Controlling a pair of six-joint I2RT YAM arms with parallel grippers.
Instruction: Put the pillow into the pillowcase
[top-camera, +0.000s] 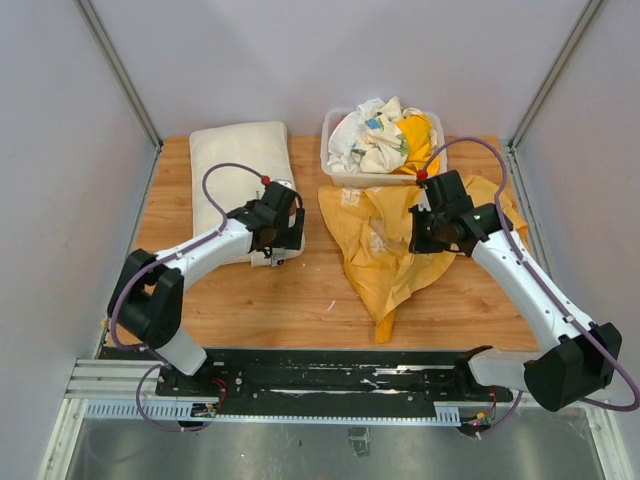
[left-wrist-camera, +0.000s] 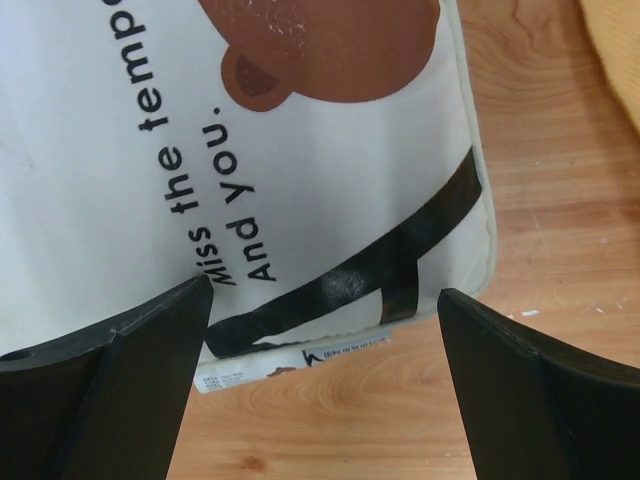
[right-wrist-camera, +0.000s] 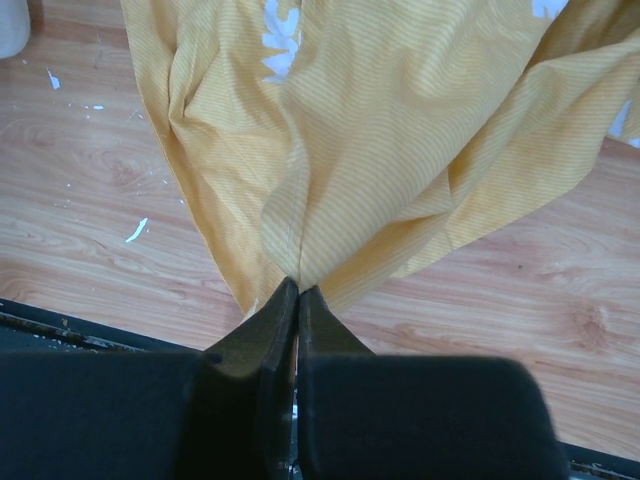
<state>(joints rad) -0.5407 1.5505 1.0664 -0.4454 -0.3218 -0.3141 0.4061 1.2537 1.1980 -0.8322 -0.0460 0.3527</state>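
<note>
The cream-white pillow (top-camera: 238, 165) lies flat at the back left of the table. In the left wrist view its near corner (left-wrist-camera: 300, 150) shows the brown bear face, black lettering and a small label. My left gripper (top-camera: 277, 238) hovers open over that near corner, jaws wide apart, the corner just beyond them (left-wrist-camera: 325, 300). The orange-yellow pillowcase (top-camera: 390, 245) lies crumpled right of centre. My right gripper (top-camera: 432, 232) is shut on a fold of the pillowcase (right-wrist-camera: 380, 130), which hangs from the pinched jaws (right-wrist-camera: 298, 290) above the wood.
A white plastic bin (top-camera: 336, 172) with several crumpled patterned cloths stands at the back centre, touching the pillowcase's far edge. Grey walls enclose the wooden table (top-camera: 300, 300) on three sides. A black rail runs along the near edge.
</note>
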